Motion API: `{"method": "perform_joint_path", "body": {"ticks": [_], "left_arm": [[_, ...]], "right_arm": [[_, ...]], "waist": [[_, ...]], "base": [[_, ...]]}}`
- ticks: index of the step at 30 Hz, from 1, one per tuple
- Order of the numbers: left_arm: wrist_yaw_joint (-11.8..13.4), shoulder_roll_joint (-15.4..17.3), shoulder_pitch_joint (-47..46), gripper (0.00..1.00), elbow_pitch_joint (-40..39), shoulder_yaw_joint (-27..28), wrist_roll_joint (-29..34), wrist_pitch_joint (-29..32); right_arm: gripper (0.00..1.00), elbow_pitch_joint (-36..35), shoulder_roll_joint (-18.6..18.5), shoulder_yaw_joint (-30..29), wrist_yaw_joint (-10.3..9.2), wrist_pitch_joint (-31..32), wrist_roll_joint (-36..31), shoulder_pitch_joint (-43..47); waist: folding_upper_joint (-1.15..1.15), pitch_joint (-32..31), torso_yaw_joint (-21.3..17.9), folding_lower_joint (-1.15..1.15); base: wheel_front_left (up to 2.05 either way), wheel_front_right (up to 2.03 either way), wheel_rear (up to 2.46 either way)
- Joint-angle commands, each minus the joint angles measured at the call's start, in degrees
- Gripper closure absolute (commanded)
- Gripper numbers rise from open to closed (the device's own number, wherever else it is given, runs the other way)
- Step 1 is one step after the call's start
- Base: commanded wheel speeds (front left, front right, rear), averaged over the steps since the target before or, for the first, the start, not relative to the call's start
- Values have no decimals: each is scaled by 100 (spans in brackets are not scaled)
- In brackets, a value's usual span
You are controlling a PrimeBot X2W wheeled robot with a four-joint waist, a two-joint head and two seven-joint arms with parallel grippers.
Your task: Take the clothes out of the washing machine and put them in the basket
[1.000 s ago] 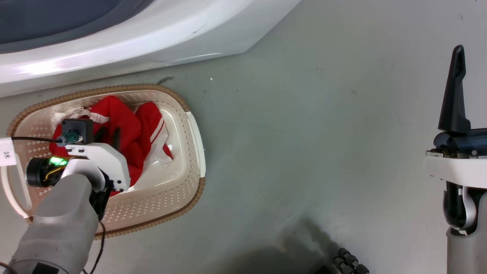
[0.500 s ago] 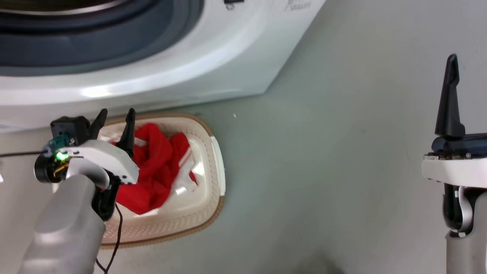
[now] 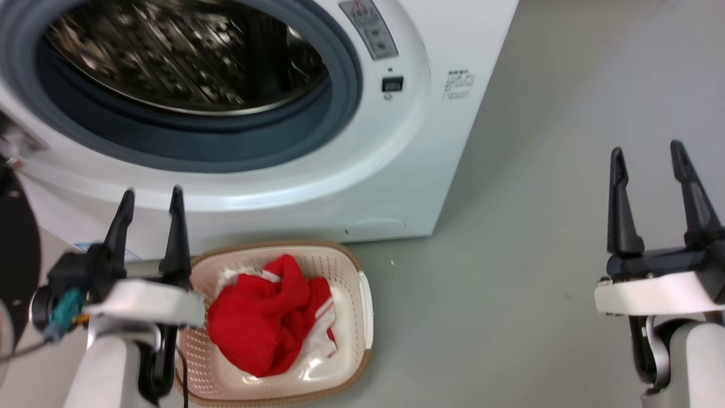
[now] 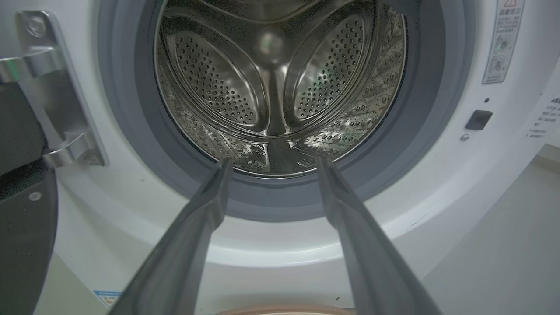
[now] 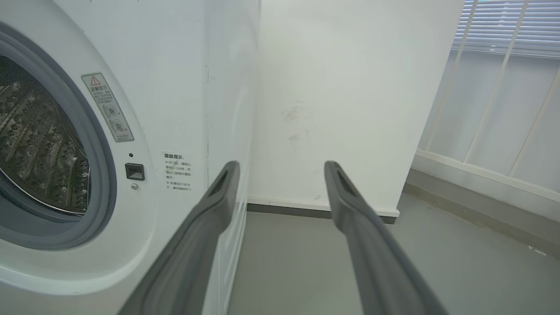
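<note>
The red clothes (image 3: 266,320) with white trim lie heaped in the cream basket (image 3: 345,371) on the floor in front of the washing machine (image 3: 391,170). The machine's port stands uncovered, and its steel drum (image 4: 280,83) shows bare perforated metal with no fabric in sight. My left gripper (image 3: 150,195) is open, held above the basket's left rim, fingers pointing at the machine front. In the left wrist view the left gripper (image 4: 271,164) frames the lower lip of the port. My right gripper (image 3: 645,153) is open over bare floor at the right; the right gripper (image 5: 280,166) faces the machine's right side and a wall.
The dark round door (image 4: 22,210) hangs open at the machine's left on a metal hinge (image 4: 52,100). A white wall (image 5: 350,96) stands behind the machine, with window blinds (image 5: 507,26) further right. Grey floor (image 3: 538,272) stretches to the right of the basket.
The head camera has tilted up, bringing the drum into sight. My left gripper has risen out of the basket, leaving the clothes there. The right gripper now shows both fingers apart.
</note>
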Motion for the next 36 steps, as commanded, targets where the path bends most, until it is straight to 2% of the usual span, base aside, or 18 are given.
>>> {"method": "perform_joint_path", "body": {"ticks": [1, 6, 13, 24, 36], "left_arm": [[12, -32, 122, 0, -49, 28, 48, -14], [-35, -403, 921, 0, -908, 399, 504, -13], [-92, -793, 1632, 0, -1471, 576, 1019, -14], [-151, -997, 2051, 0, -1486, 547, 1331, -14], [-153, -1055, 1895, 0, -1398, 583, 1458, -15]], "right_arm": [[0, 6, 7, -1, -6, -11, -21, 88], [0, 80, 7, 43, -6, -11, -27, 327], [0, 128, 7, 159, -6, -11, -22, 640], [0, 180, 6, 198, -6, -11, 124, 899], [0, 196, 7, 183, -6, -11, 151, 797]], "waist": [[0, -307, 163, 1], [0, -624, 178, 1], [0, -928, 176, 1], [0, -1078, 129, 1], [0, -1033, 118, 1]], "base": [[0, 0, 0], [0, 0, 0], [0, 0, 0], [0, 0, 0], [0, 0, 0]]}}
